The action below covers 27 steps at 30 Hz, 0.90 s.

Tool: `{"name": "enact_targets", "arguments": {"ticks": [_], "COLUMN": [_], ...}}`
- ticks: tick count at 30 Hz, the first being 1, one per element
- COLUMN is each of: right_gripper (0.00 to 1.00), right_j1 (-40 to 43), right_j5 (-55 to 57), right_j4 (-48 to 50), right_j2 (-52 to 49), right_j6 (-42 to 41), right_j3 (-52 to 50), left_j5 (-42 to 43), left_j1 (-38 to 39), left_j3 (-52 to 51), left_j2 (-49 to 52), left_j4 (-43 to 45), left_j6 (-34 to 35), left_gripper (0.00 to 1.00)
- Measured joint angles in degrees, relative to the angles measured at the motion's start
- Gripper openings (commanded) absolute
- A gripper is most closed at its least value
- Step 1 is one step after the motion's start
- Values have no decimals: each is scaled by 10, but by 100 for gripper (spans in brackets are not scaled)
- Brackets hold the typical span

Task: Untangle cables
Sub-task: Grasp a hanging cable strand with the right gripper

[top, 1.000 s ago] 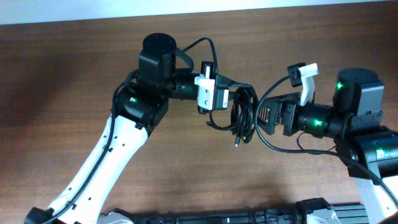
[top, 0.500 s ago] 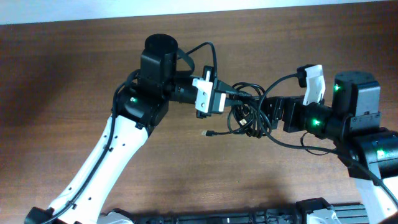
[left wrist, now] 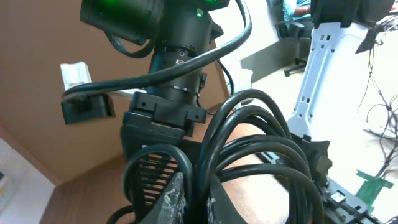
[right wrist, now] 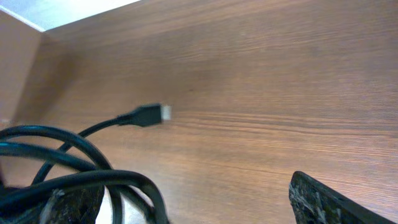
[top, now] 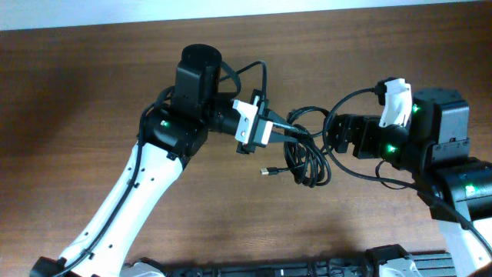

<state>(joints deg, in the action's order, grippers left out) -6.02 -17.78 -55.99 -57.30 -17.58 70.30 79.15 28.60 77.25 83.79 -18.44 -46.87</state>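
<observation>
Left jaws tight on the cables [left wrist: 214,149], right jaws wide near them: thin black tangled loops, one plug end [right wrist: 149,114] free.

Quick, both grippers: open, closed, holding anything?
Left gripper: shut on the bundle of thin black looped cables.
Right gripper: open, clamping nothing.

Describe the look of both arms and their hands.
The left arm has a white lower link and black joint housings with a green light; its left hand sits on a white bracket. The right arm is mostly black with green lights, a white bracket above the black right hand. Thick black wires loop along both.
</observation>
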Motion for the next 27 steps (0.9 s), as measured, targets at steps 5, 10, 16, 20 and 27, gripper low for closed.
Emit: {"name": "enact_targets", "arguments": {"ticks": [5, 10, 16, 20, 27], "right_gripper": [93, 93, 96, 100, 99], "right_j1": [0, 0, 0, 0, 0], "right_j5": [78, 133, 130, 90, -2], "right_j4": [-13, -27, -35, -35, -35], "right_j2": [15, 25, 27, 51, 98], "right_j6": [0, 0, 0, 19, 77], "right_j3": [0, 0, 0, 0, 0], "left_j5": [4, 4, -16, -64, -70], "left_j1": [0, 1, 1, -8, -21], "left_j3": [0, 0, 0, 0, 0], "left_j2": [0, 0, 0, 0, 0], "left_j4": [-20, -20, -21, -22, 9], "left_j6": [2, 2, 2, 2, 3], "left_gripper": [0, 0, 0, 0, 0]}}
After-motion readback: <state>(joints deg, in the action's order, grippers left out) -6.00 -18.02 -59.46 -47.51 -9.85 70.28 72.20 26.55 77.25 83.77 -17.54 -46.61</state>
